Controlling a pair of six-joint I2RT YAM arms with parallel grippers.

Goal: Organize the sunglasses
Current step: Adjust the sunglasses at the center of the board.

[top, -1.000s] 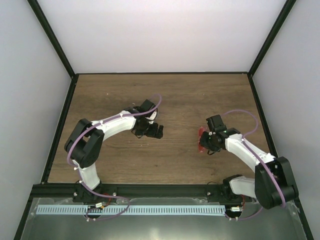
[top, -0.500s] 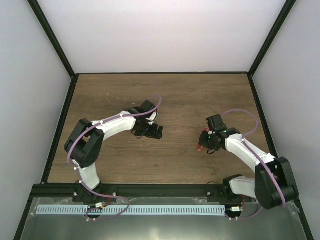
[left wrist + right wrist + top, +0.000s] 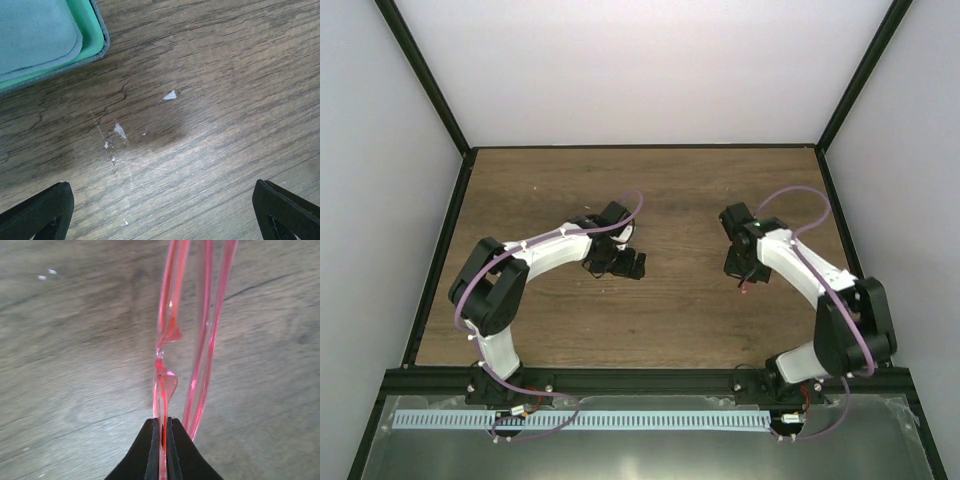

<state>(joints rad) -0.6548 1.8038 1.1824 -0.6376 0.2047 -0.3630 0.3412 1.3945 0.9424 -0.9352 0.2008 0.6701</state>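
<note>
The sunglasses [image 3: 165, 380] are thin translucent red plastic. In the right wrist view they run away from me above the wood, seen edge-on. My right gripper [image 3: 162, 432] is shut on the frame beside the nose pad. From the top view only a red speck of the sunglasses [image 3: 744, 285] shows under the right gripper [image 3: 740, 270]. My left gripper [image 3: 632, 265] hangs open near the table's middle. In its wrist view the left gripper [image 3: 165, 215] has its fingers [image 3: 42, 212] wide apart over bare wood, holding nothing.
An open case [image 3: 104, 39] with a green lining sits at the top left of the left wrist view, a light blue cloth [image 3: 35, 30] lying in it. Small white flecks [image 3: 119, 131] mark the wood. Black frame rails [image 3: 440, 240] edge the wooden table.
My right gripper has shut on the sunglasses, and the arm has swung towards the back of the table with them. The left arm has not moved.
</note>
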